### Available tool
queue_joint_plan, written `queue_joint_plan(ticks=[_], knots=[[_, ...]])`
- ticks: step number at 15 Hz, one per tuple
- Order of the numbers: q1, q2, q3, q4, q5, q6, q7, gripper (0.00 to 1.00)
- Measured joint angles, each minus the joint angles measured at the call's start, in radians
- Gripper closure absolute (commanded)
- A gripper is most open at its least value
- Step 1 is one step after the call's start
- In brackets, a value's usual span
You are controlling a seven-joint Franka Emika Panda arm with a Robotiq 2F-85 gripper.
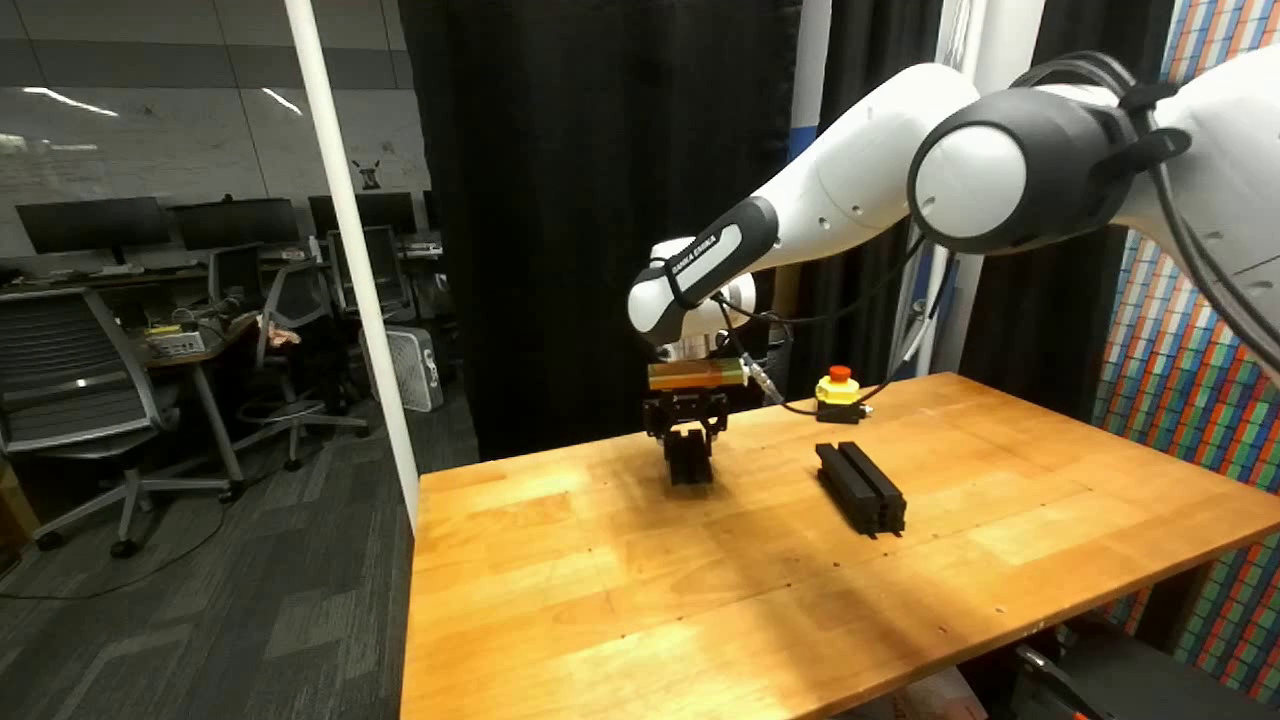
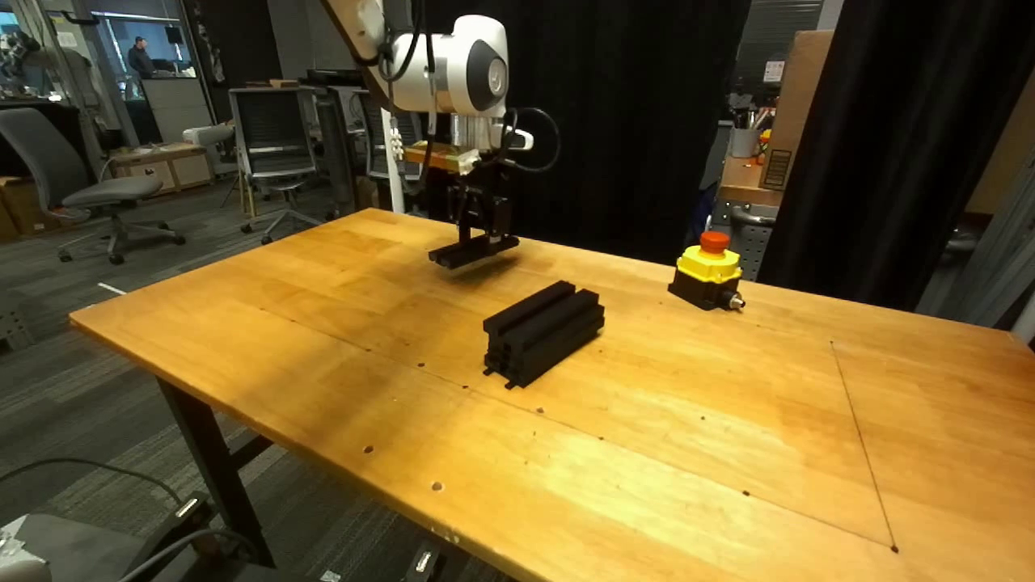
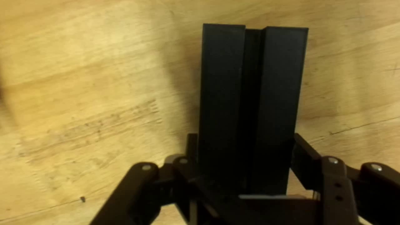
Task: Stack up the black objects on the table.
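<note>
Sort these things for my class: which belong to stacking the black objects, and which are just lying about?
Part of the job:
gripper
held black object, between its fingers
black stack
table

Just lying about:
yellow box with red button
office chair

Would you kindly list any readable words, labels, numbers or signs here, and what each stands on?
"ANKA EMIKA", first letters unclear: on the robot arm's dark cover.
Cardboard box, printed panel: too small to read.
White notice: too small to read.
Black bars: no legible text.
</note>
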Motion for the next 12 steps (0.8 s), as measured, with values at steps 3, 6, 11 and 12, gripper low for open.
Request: queue_joint_plan(ticks=[3,6,11,12], knots=[[-0.033,-0.11,-0.007,-0.142,0.0,0.05,-0.101,0.54],[-0.068,-0.214,-0.008,-0.277,0.0,0.097,-0.192,0.54],[-0.109,-0.354,-0.008,-0.453,0.0,0.138,-0.282,0.54],[-0.115,-0.377,-0.008,-0.482,0.0,0.145,-0.294,0.54]])
